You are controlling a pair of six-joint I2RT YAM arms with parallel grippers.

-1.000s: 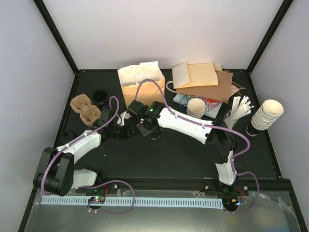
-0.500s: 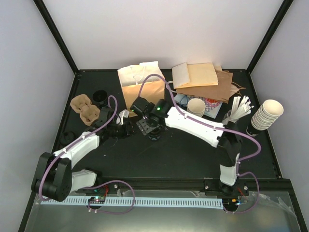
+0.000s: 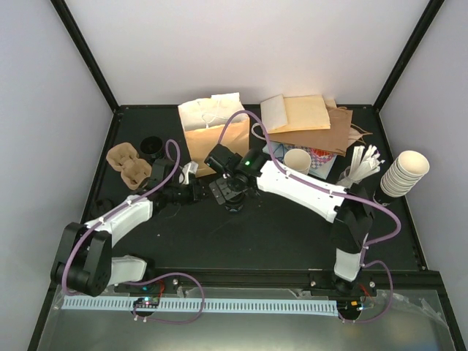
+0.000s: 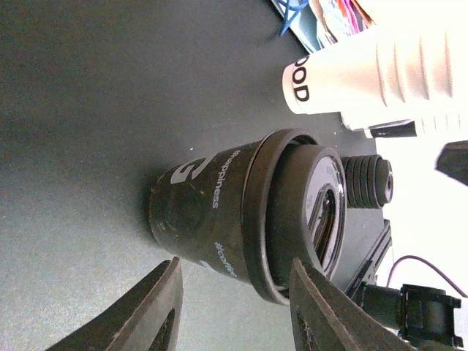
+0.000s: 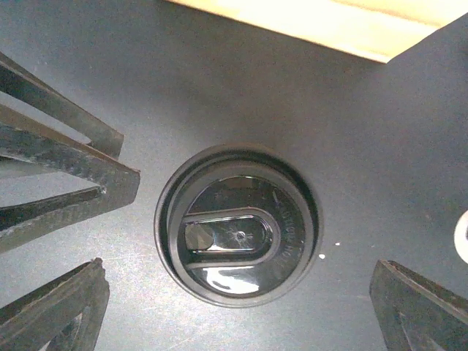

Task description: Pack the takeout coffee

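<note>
The takeout coffee [image 4: 212, 212] is a dark cup with white print and a black lid [image 5: 238, 234], standing on the black table just in front of the brown paper bag [image 3: 216, 135]. In the top view the cup [image 3: 234, 203] is mostly hidden under the right wrist. My left gripper [image 4: 234, 307] is open, its fingers level with the cup's side and short of touching it. My right gripper [image 5: 238, 272] hangs wide open straight above the lid, holding nothing. The left gripper's fingers [image 5: 73, 172] show at the left of the right wrist view.
Pulp cup trays [image 3: 130, 164] and a black cup [image 3: 151, 146] lie at the back left. Flat paper bags [image 3: 314, 121], a short cup stack [image 3: 296, 162], white stirrers [image 3: 363, 162] and a tall cup stack [image 3: 404, 174] crowd the back right.
My right gripper has opened wide and risen a little. The left gripper has hardly moved.
</note>
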